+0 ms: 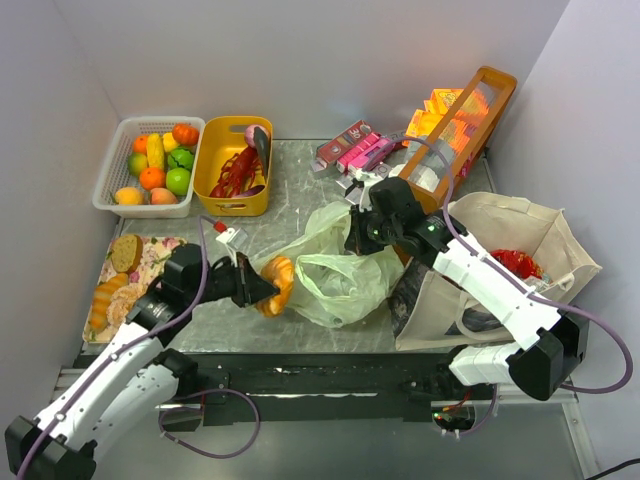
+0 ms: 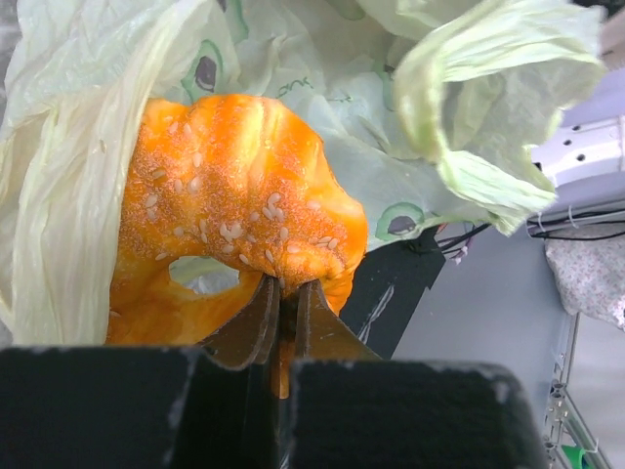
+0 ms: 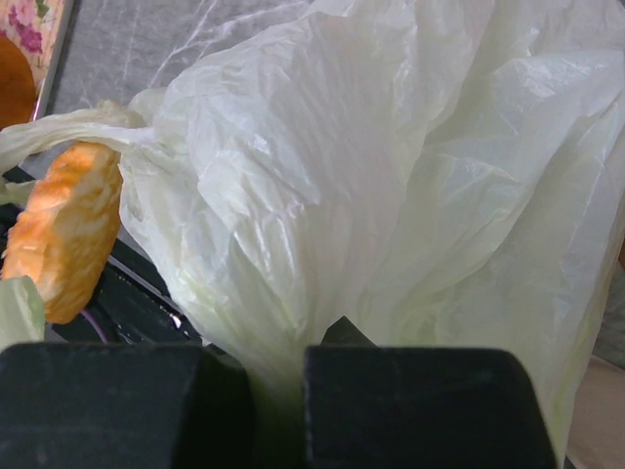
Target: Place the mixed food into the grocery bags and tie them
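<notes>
Left tool point(image 2: 286, 298) tight on one croissant point(image 2: 234, 195), right tool point(image 3: 280, 381) tight on one bag point(image 3: 391, 195).

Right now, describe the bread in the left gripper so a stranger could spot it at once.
Find the crinkly pale green plastic bag mid-table; at its left edge hangs a curled golden-orange toy croissant speckled with seeds. Unlike the breads on the floral tray, it is pinched in the left gripper.

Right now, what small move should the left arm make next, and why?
Probably push the croissant to the right into the pale green bag before releasing: the left gripper is shut on it just at the bag's edge, and the right gripper pinches the plastic, holding the bag up.
</notes>
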Controlling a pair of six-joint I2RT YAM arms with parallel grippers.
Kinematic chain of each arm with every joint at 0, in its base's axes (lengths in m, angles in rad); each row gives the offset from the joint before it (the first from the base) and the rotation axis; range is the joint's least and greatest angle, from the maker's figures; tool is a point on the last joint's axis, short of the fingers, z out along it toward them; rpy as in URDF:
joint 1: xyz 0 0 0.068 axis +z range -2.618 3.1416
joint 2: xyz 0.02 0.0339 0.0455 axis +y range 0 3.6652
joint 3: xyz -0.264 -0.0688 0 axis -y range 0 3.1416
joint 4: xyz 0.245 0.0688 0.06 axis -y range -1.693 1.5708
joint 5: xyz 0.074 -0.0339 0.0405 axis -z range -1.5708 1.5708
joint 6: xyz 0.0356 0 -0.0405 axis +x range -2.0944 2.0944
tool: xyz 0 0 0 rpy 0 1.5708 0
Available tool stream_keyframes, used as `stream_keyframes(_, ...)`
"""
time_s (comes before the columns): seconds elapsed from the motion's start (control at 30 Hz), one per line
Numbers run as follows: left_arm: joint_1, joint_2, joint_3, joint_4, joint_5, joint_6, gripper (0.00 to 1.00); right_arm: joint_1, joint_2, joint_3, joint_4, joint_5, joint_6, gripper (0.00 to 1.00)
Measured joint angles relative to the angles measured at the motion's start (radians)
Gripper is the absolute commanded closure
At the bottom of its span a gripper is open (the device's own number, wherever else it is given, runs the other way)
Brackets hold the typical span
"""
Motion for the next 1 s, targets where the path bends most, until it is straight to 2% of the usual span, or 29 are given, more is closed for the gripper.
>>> stream_keyframes(0.13,-0.010,0.086,0.037,-0.006,-0.019,0.001,0.99,0.002,-0.002,0.000,0.000,-0.009,0.000,1.00)
stream_keyframes(0.43,-0.174,0.351,0.264,0.056,-0.136,0.020,0.99,0.024,-0.002,0.000,0.025,-0.045,0.006,1.00)
stream_keyframes(0.67,-0.214,0.491,0.301,0.061,-0.208,0.024,0.99,0.037,0.000,-0.018,0.050,-0.063,0.010,1.00)
stream_keyframes(0.87,-0.314,0.559,0.346,0.098,-0.253,0.025,0.99,0.036,0.017,-0.021,0.051,-0.056,0.010,1.00)
stream_keyframes(1.0,-0.319,0.621,0.356,0.115,-0.303,0.038,0.99,0.036,0.029,-0.041,0.061,-0.051,0.010,1.00)
